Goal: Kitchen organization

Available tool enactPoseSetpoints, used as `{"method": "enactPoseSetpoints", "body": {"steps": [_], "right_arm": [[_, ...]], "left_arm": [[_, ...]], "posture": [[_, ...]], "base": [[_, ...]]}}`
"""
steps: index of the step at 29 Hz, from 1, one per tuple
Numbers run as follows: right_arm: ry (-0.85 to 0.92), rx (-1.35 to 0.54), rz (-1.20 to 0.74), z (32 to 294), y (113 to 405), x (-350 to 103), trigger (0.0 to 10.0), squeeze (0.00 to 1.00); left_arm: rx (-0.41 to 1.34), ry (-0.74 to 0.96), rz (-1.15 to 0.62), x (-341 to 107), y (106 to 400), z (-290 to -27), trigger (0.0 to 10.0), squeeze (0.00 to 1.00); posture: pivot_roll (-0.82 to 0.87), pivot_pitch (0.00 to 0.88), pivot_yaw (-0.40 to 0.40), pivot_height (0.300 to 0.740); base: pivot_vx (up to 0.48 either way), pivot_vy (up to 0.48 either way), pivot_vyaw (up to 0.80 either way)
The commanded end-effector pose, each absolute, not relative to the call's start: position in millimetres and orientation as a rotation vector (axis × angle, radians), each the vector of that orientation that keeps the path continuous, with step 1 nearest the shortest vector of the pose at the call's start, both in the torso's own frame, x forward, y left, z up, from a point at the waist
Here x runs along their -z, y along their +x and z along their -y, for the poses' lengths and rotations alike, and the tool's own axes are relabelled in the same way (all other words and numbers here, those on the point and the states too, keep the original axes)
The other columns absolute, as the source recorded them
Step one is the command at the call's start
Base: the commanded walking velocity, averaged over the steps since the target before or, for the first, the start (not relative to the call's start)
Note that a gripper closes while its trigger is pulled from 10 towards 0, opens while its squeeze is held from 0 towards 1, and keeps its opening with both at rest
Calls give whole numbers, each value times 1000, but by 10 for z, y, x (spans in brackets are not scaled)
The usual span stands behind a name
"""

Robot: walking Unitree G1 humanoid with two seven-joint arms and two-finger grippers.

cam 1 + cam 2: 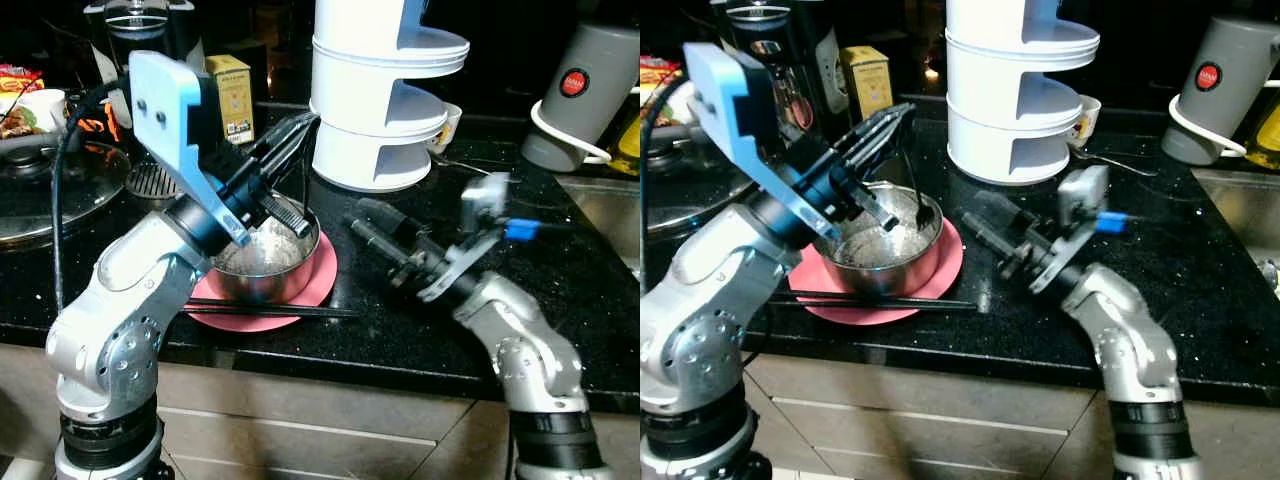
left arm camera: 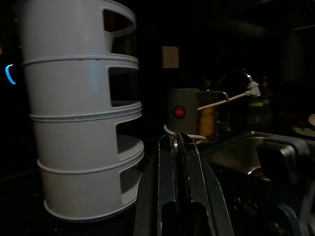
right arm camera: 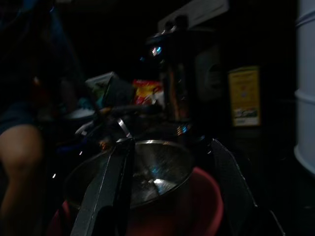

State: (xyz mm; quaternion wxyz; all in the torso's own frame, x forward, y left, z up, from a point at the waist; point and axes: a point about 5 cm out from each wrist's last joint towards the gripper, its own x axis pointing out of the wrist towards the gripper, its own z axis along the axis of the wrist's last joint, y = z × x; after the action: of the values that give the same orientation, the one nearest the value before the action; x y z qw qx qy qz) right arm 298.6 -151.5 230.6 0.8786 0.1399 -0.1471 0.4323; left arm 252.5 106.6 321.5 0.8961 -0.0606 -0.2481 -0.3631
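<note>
A steel bowl [image 1: 268, 252] is seen on a pink plate [image 1: 310, 285] at the front of the black counter [image 1: 400, 330], and a pair of dark chopsticks [image 1: 270, 310] is laid across the plate's near edge. The left gripper [image 1: 290, 135] is held above the bowl's far rim, pointed toward the white tiered rack [image 1: 380, 100]. In the left wrist view its fingers [image 2: 170, 187] are pressed together with a thin utensil between them, so a grasp is judged to be in hand on that side. The right gripper [image 1: 365, 222] is set low over the counter just beside the plate and aimed at the bowl. In the right wrist view its fingers [image 3: 106, 189] are spread wide with the bowl framed between them, which suggests a grasp of the bowl is being lined up.

A yellow box [image 1: 230, 97] with a printed label is stood behind the bowl, but its writing cannot be read. A round red badge is carried on the grey kettle [image 1: 590, 90]. Its lettering is too small to make out, though it may be a brand mark.
</note>
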Motion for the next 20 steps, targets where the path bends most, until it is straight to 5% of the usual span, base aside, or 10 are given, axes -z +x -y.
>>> {"method": "enactPoseSetpoints", "body": {"steps": [1, 9, 20], "right_arm": [[321, -876, 323, 1554, 2999, -2311, 10000, 0], [356, -662, 359, 1803, 3154, -2351, 10000, 0], [399, -620, 384, 1860, 3181, -2363, 10000, 0]], "left_arm": [[766, -123, 540, -3255, 2497, -1076, 0, 0], [773, -112, 564, -3298, 2512, -1059, 0, 0], [759, -79, 701, -3540, 2543, -1033, 0, 0]], "posture": [[23, 0, -30, 740], [20, 0, -27, 740], [19, 0, -27, 740]], "base": [[0, 0, 0], [0, 0, 0], [0, 0, 0]]}}
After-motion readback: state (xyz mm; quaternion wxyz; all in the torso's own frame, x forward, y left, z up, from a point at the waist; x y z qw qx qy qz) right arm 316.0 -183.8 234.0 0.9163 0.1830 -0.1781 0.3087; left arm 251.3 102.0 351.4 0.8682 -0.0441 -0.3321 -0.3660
